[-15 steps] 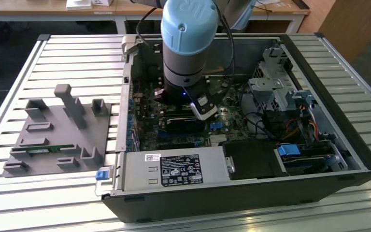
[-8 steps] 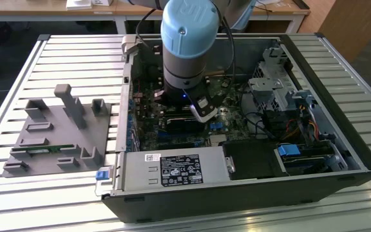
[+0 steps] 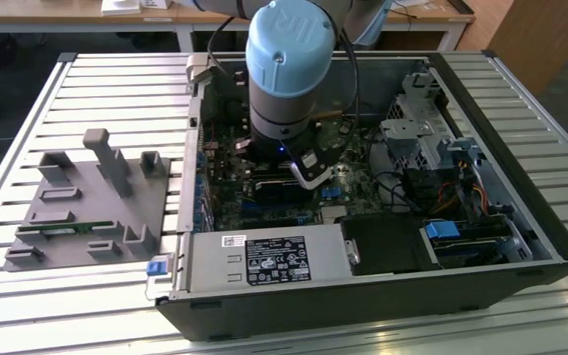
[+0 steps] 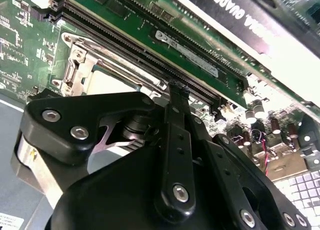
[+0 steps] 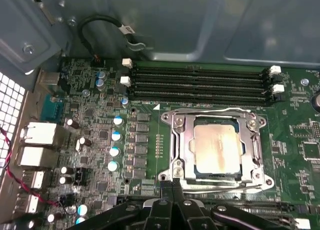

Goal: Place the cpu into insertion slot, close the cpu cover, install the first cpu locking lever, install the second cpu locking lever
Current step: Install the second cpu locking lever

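Fingertips of my black gripper (image 5: 172, 186), pressed together, are hovering at six o'clock of the silvery windowed cpu cover (image 5: 215, 121) framing the dull grey cpu (image 5: 218, 148); I'm judging slow, steady lever pressure best.

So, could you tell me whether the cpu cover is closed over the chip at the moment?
Closed: in the first wrist view the cpu cover lies flat, framing the cpu seated in its window.

the arm (image 3: 282, 81) reaches down at a slight tilt, its fingers (image 4: 176, 140) pressed together, holding nothing.
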Tool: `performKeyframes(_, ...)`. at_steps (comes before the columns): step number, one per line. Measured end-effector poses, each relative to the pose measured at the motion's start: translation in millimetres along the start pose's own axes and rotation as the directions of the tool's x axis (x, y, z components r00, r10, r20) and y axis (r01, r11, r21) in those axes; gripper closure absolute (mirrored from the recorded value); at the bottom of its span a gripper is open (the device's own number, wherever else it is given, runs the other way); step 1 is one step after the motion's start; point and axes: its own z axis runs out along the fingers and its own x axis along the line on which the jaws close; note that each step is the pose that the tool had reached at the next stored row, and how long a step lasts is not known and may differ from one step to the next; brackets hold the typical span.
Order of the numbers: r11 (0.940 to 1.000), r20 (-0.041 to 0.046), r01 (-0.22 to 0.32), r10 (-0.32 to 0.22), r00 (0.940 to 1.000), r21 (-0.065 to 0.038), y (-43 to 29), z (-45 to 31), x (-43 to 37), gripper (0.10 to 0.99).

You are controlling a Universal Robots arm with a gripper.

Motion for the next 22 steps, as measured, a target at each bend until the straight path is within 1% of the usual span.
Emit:
performKeyframes(2, 1.0000, 0.0003, 0.000, 0.000, 1.0000, -0.010, -0.3, 0.9, 0.3, 0.980)
performKeyframes(4, 0.9999, 0.0004, 0.000, 0.000, 1.0000, -0.016, -0.6, 1.8, 0.7, 0.980)
performKeyframes(11, 0.9997, 0.0005, 0.000, 0.000, 1.0000, -0.026, -1.8, 5.0, 2.3, 0.980)
performKeyframes(18, 0.9990, 0.0011, 0.000, 0.000, 1.0000, -0.045, -2.2, 6.8, 3.8, 0.980)
performKeyframes(22, 0.9987, 0.0013, 0.000, 0.000, 1.0000, -0.051, -1.6, 8.4, 4.8, 0.980)
